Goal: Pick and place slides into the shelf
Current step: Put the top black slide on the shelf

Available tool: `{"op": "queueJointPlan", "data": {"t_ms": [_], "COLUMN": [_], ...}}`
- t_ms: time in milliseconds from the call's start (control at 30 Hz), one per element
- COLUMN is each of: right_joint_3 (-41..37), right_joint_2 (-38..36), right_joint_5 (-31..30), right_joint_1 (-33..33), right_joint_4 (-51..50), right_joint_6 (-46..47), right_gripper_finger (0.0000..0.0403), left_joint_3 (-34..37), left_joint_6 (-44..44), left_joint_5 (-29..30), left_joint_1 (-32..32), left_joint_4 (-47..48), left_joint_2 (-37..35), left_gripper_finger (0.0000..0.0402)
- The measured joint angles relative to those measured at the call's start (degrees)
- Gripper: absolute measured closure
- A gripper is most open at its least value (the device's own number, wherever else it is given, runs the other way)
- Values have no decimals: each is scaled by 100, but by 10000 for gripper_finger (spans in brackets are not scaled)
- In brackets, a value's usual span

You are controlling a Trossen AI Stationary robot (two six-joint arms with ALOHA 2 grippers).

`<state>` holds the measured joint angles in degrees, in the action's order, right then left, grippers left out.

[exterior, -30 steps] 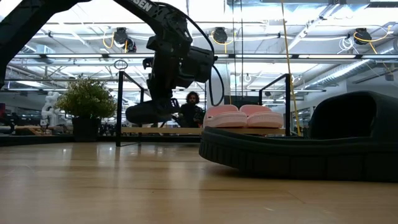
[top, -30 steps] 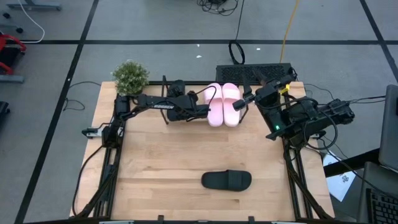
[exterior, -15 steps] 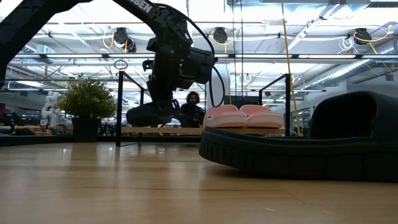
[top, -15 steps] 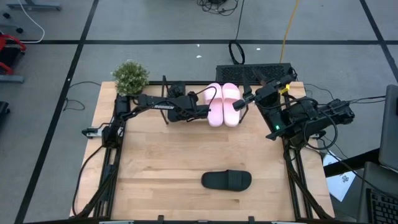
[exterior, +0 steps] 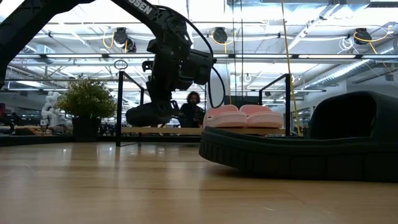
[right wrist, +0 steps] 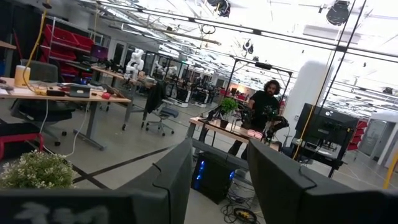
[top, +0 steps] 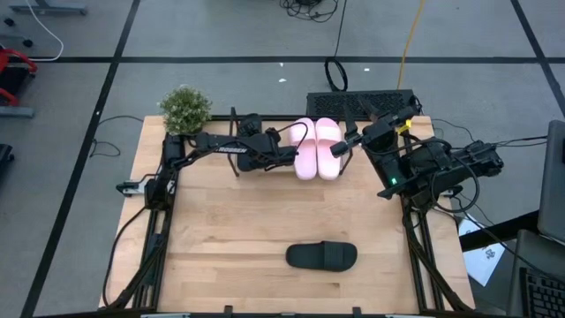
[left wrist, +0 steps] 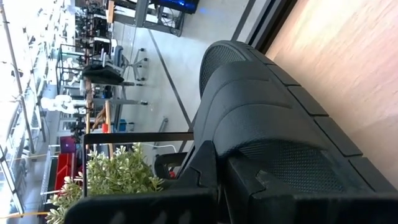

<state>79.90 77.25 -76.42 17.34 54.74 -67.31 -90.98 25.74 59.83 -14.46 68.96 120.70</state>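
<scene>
Two pale pink slides [top: 316, 147] sit side by side, touching, on the shelf [top: 353, 104] at the far edge of the table [top: 229, 221]; low view shows them resting flat on the wooden board, toward the shelf's right half. One black slide [top: 321, 256] lies on its own on the tabletop near the front edge, well apart from the shelf, and fills the right foreground of the low view. Second black slide [exterior: 149, 114] is in the left gripper [top: 281, 155]: jaws fully closed, clamped on the slide's edge; wrist view shows the ribbed sole and textured footbed right against the fingers. Slide hangs roughly level, just above the shelf board, to the left of the pink pair and near it, can't tell whether it touches the board. Left arm reaches across the back of the table from its base at the left edge. Right gripper [top: 351, 140] is parked high at the far right corner, just beside the pink slides, not touching them; fingers [right wrist: 171, 177] partly open with nothing between them, wrist camera looks out into the room. Potted plant [top: 184, 110] stands at the far left corner, next to the shelf's left end. Person [exterior: 191, 109] visible in the room beyond the table.
</scene>
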Motion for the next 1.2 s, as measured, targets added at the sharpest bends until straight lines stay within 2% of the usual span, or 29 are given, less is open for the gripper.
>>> {"op": "queueJointPlan", "data": {"t_ms": [533, 800, 1200], "right_joint_3": [0, 0, 0], "right_joint_2": [0, -2, -2], "right_joint_5": [0, -2, -2], "right_joint_1": [0, 0, 0], "right_joint_4": [0, 2, 0], "right_joint_6": [9, 17, 17], "right_gripper_finger": [257, 257, 257], "left_joint_3": [3, 339, 350], "left_joint_6": [-9, -32, 149], "left_joint_5": [-149, -238, -405], "left_joint_1": [0, 7, 0], "left_joint_4": [-37, -317, -503], "left_joint_2": [2, 2, 2], "left_gripper_finger": [401, 401, 394]}}
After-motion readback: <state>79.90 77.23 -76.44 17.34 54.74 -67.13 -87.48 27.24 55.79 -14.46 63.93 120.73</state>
